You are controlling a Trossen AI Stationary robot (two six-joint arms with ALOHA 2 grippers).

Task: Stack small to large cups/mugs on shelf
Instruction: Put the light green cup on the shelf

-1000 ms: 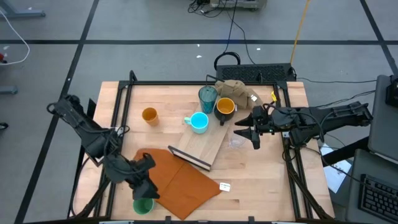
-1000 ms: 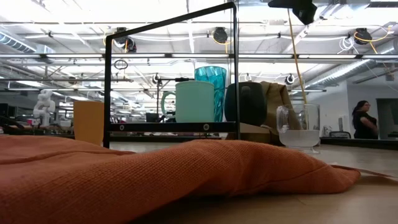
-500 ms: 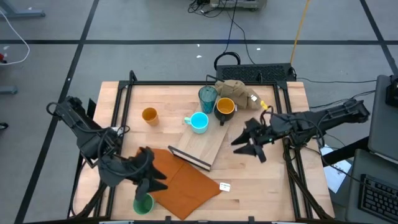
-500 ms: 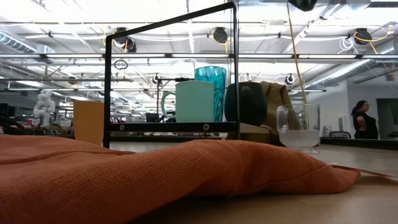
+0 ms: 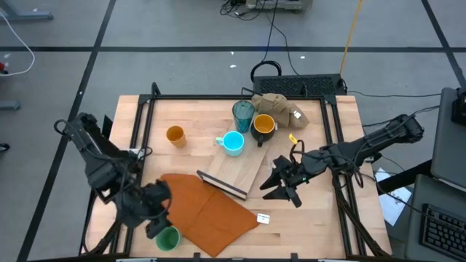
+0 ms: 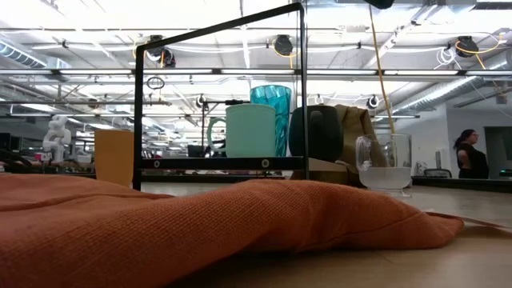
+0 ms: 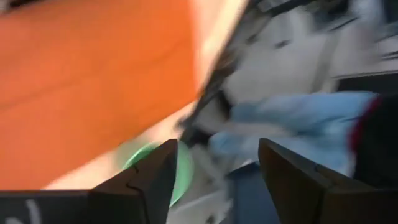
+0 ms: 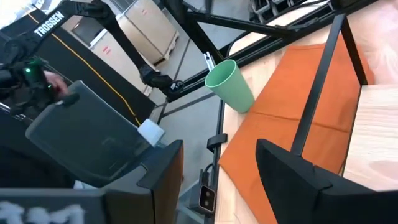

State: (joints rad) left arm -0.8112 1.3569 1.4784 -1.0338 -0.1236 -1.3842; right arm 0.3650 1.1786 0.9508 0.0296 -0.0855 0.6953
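We see the green cup upright at the table's near edge, beside the orange sheet. Our left gripper hovers high above, fingers spread, empty. Right gripper, also parted, hangs near the shelf.

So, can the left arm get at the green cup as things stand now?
Probably yes. The left gripper hangs high above the green cup at the table's front left, jaws open, with nothing between them; the orange sheet lies beside the cup, not over it.

Pale wood shelf (matt); woven orange sheet.
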